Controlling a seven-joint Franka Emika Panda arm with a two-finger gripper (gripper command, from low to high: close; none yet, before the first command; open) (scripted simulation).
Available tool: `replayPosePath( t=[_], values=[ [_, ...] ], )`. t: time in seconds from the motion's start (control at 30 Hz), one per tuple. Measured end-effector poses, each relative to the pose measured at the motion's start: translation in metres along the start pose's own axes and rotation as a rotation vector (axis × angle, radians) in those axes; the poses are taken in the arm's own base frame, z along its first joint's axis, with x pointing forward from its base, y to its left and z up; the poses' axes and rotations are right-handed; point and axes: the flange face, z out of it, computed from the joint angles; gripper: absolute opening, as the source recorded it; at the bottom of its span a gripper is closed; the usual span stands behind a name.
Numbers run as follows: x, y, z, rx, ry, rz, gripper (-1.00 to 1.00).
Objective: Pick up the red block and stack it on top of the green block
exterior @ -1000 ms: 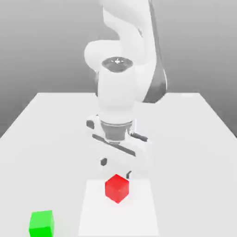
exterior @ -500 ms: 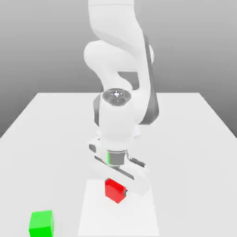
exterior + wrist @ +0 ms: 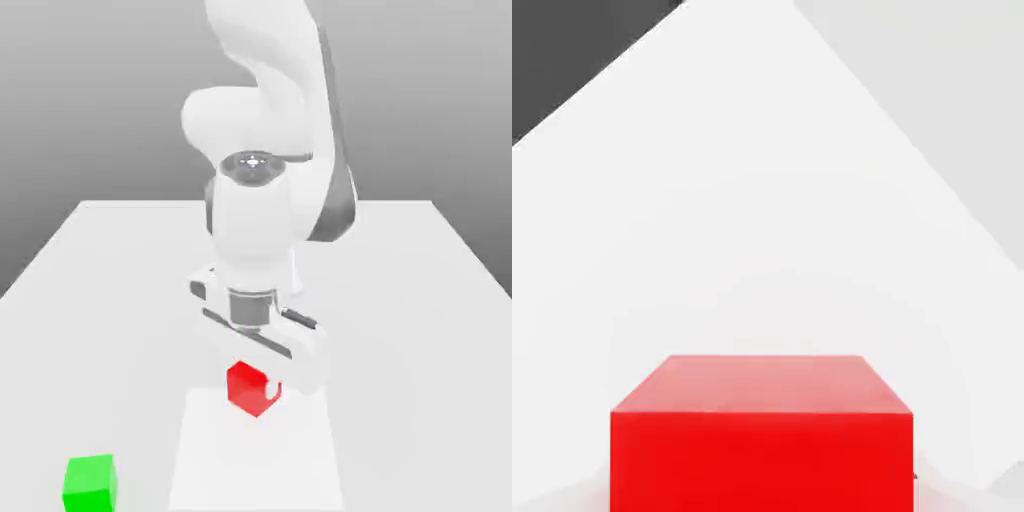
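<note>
The pincer [image 3: 252, 382] was clamped on the red block [image 3: 247, 388], holding it just above the tabletop [image 3: 420, 300], near the middle of its front edge in the exterior view. The green block [image 3: 90, 482] sat on the tabletop by the front corner on the exterior view's left, well apart from the red block.

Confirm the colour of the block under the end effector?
Bright red block, plain faces; clearest in the hand view.
</note>
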Motion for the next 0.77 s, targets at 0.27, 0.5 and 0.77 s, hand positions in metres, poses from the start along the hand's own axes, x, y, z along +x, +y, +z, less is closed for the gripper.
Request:
replayPosePath(
  t=[0.27, 0.5, 0.77],
  values=[
    [0.076, -0.055, -0.028, 0.01, -0.034, 0.263, -1.0],
    [0.181, -0.093, -0.04, -0.001, -0.007, 0.544, -1.0],
    [0.197, -0.095, 0.017, -0.004, 0.001, 0.58, 1.0]
  ],
)
